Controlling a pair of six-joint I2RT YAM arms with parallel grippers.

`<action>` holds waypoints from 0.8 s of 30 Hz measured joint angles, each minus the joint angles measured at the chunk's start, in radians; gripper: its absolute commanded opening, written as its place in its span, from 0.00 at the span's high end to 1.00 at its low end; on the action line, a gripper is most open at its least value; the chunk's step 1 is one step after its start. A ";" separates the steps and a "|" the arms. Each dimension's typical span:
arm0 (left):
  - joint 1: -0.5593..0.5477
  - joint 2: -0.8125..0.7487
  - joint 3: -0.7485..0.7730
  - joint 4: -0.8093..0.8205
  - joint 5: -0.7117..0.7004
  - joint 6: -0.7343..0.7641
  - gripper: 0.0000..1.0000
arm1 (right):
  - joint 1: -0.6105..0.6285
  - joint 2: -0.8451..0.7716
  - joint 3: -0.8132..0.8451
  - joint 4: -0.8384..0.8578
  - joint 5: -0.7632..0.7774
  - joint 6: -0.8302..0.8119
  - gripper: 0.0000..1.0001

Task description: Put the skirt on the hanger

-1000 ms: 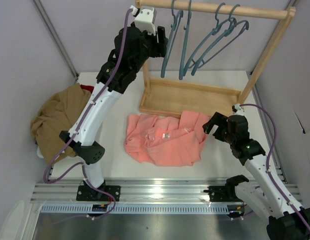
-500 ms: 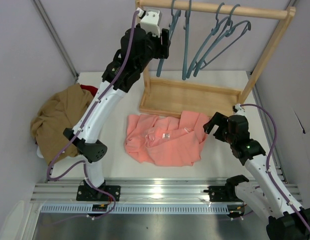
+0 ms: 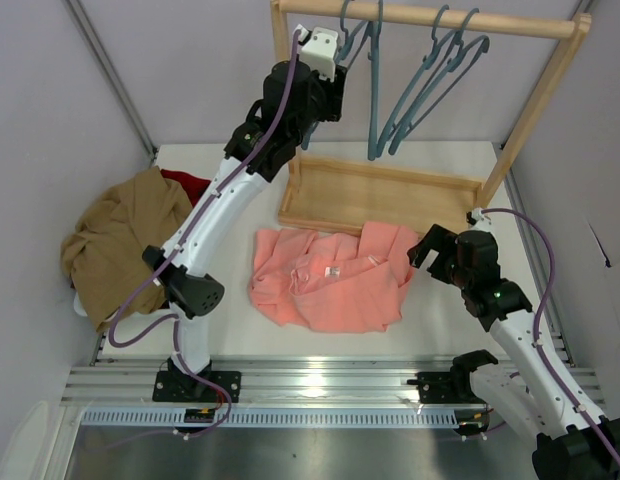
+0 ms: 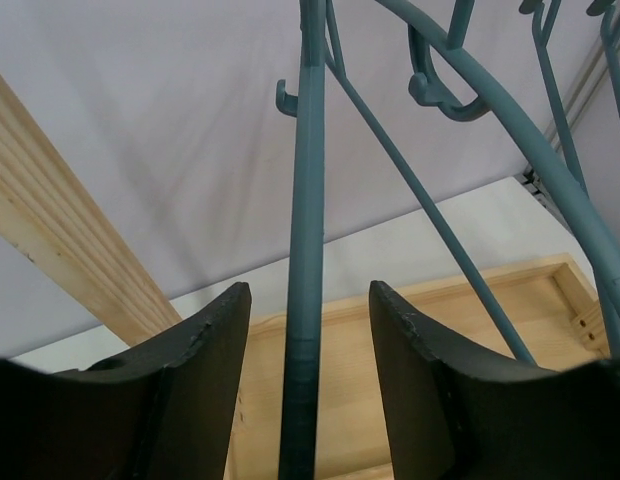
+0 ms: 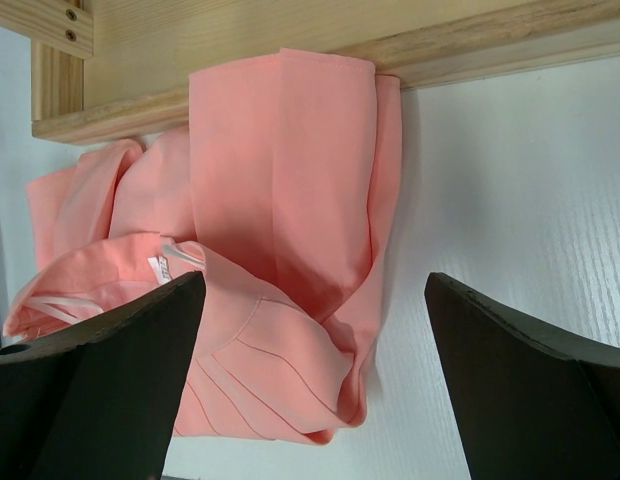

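Plainly early days: the left gripper (image 4: 308, 300) has its black jaws apart, straddling one bar of a slim teal-blue triangular clothes hanger (image 4: 310, 150) without pinching it. That hanger hangs among other hangers (image 3: 430, 80) on the pale wooden rack (image 3: 430, 18). The right gripper (image 5: 312, 295) gapes wide over the large salmon-pink soft cloth skirt (image 3: 330, 290), which lies crumpled on the white table (image 3: 430, 160), its far fold against the rack's base. Taking the hanger down and fitting the skirt onto it both remain, I judge. A small white label (image 3: 332, 270) shows inside the skirt, too small to read.
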 measured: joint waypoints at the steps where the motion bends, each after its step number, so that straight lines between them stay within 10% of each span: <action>1: 0.000 0.002 0.000 0.006 0.000 0.005 0.49 | 0.000 0.000 0.000 0.000 0.000 0.000 0.00; 17: 0.035 0.004 -0.070 0.065 0.091 0.034 0.61 | -0.008 0.000 0.000 0.000 0.003 0.000 0.01; 24: 0.059 0.003 -0.108 0.061 0.122 0.039 0.83 | -0.008 0.000 0.000 0.002 0.002 0.000 0.01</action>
